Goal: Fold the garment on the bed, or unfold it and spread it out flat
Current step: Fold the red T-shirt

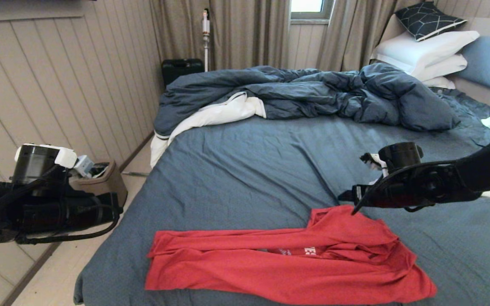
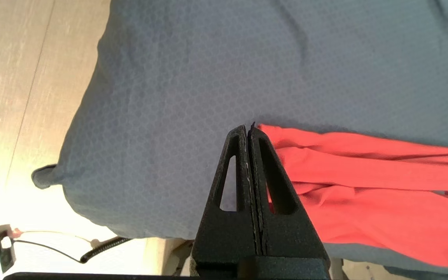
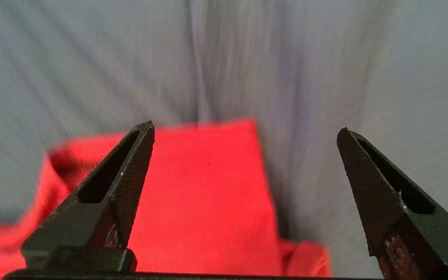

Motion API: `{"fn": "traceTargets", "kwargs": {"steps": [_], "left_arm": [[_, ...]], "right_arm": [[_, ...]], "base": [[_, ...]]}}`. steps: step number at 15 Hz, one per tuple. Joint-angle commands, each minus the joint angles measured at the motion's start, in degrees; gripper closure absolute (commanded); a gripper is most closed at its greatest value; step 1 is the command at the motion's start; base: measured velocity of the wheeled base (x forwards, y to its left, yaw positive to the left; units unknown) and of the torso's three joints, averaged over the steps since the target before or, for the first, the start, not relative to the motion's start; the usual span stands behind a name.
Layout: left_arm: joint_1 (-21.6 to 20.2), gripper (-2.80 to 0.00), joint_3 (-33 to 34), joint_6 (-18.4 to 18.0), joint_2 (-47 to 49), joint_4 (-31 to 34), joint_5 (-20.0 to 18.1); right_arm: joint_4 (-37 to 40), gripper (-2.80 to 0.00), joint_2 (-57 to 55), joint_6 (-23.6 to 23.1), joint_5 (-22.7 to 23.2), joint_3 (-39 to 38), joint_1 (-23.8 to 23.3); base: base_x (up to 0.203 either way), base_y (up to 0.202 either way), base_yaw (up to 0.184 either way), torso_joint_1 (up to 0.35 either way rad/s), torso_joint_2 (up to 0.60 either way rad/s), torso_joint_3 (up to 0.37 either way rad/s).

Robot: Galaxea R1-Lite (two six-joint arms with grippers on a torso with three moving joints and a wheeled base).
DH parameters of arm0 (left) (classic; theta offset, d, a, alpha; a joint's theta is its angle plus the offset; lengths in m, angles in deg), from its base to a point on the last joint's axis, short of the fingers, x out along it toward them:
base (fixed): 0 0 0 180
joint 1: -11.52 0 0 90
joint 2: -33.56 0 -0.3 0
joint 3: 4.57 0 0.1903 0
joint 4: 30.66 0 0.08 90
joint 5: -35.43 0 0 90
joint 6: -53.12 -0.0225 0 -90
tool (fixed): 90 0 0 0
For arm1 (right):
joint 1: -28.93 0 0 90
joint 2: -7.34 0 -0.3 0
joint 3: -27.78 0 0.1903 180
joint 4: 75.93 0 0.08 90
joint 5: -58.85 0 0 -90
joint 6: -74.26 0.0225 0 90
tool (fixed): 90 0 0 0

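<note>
Garment [image 1: 279,267] lies half-folded on bed [image 1: 249,170], just below splayed, empty right pincer [image 3: 243,132]. Left pincer [image 2: 248,130] clenched empty, parked aside. Sleeve corner to be gripped next, judged.

Non-task items, head view: rumpled dark blue duvet [image 1: 313,95] with white lining at 12 o'clock. Black case [image 1: 182,69] and stick vacuum [image 1: 206,36] by curtains [image 1: 245,32], 11 o'clock. Brown bin [image 1: 100,180] on floor [image 1: 53,276], 9 o'clock.
</note>
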Motion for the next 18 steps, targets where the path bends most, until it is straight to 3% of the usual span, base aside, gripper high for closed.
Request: {"fn": "traceTargets", "kwargs": {"steps": [1, 5, 13, 14, 18], "left_arm": [[-0.01, 0.0, 0.08, 0.17, 0.73, -0.05, -0.04], [-0.01, 0.0, 0.2, 0.08, 1.16, 0.03, 0.05], [0.17, 0.0, 0.2, 0.17, 2.4, -0.05, -0.04], [0.17, 0.0, 0.2, 0.17, 2.4, -0.05, -0.04], [0.26, 0.0, 0.35, 0.17, 2.41, 0.04, -0.13]], "right_arm": [[-0.25, -2.8, -0.06, 0.02, 0.04, -1.81, 0.34], [-0.68, -2.8, 1.92, 0.02, 0.83, -5.5, 0.42], [-1.32, -2.8, -0.06, 0.06, 1.0, -5.1, 1.38], [-1.32, 0.0, -0.53, 0.02, 1.0, -4.9, 1.44], [-1.33, 0.0, -1.58, 0.02, 1.0, -4.01, 1.82]], "base": [[0.0, 0.0, 0.0, 0.0, 0.0, 0.0], [0.0, 0.0, 0.0, 0.0, 0.0, 0.0], [0.0, 0.0, 0.0, 0.0, 0.0, 0.0], [0.0, 0.0, 0.0, 0.0, 0.0, 0.0], [0.0, 0.0, 0.0, 0.0, 0.0, 0.0]]}}
